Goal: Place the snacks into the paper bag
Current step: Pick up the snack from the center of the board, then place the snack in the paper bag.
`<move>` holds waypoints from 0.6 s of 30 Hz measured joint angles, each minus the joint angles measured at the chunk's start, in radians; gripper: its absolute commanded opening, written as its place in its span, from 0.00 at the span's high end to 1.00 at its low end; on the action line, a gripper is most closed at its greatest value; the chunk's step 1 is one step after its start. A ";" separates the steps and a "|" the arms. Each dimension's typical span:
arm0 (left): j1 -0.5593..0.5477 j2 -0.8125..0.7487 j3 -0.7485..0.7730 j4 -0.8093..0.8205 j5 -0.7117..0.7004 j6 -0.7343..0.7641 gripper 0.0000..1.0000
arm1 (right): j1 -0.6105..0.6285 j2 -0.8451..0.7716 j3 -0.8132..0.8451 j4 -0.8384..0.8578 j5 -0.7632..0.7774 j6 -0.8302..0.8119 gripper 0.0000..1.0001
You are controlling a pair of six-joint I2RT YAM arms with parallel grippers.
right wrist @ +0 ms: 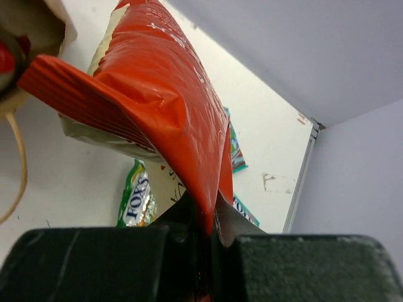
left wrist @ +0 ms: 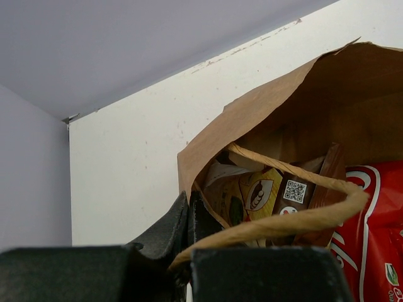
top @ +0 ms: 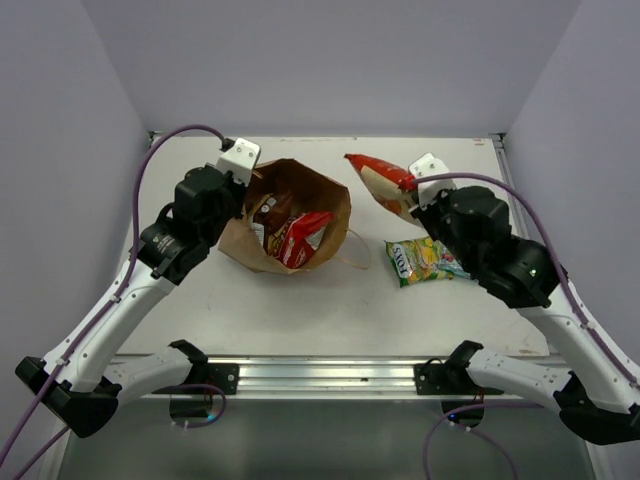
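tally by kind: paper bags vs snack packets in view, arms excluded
paper bag: 1
snack packets: 5 visible (red packet and yellow-brown packet inside the bag, red-orange packet in the right end effector, green candy packet and teal packet on the table)
total: 6

I see the paper bag (top: 300,185) as matt brown, its handle (left wrist: 302,220) a rough twisted paper cord. The red packet (right wrist: 170,107) is glossy, crinkled plastic film; the green candy bag (top: 425,260) shines too. The table (top: 330,310) looks smooth, matt white.
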 measured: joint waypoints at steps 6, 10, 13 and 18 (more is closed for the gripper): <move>0.000 0.000 0.000 0.000 0.002 0.002 1.00 | -0.001 0.036 0.234 -0.050 -0.019 0.059 1.00; 0.000 0.000 0.000 0.000 0.003 0.002 1.00 | -0.002 0.041 0.321 -0.063 -0.080 0.079 1.00; 0.000 0.000 0.000 0.000 0.003 0.002 1.00 | -0.003 0.041 0.346 -0.060 -0.155 0.085 1.00; 0.000 0.000 0.000 0.000 0.003 0.002 1.00 | -0.004 0.050 0.365 -0.048 -0.313 0.098 1.00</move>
